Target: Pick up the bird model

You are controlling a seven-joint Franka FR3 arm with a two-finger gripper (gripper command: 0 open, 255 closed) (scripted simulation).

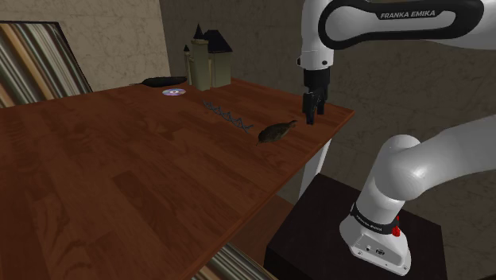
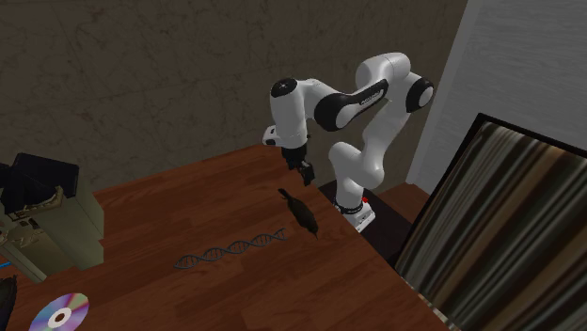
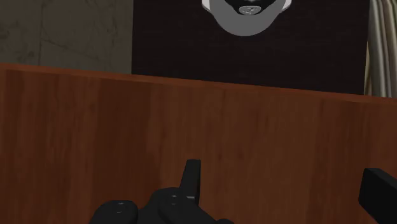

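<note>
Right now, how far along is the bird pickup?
Done: nothing yet; the bird model lies on the table, ungrasped. In hand: the gripper hovers open near the table's edge, off to the bird's side, higher than it. Left: line up over the bird, descend, close, lift.

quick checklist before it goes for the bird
1. tool open: ok
2. bird lying free on the table, nothing on it: ok
3. tool over the bird: not ok, it hangs off the tail end, nearer the table's edge
4. helix apart from the bird: ok
5. bird between the fingers: not ok, the tool touches nothing
</note>
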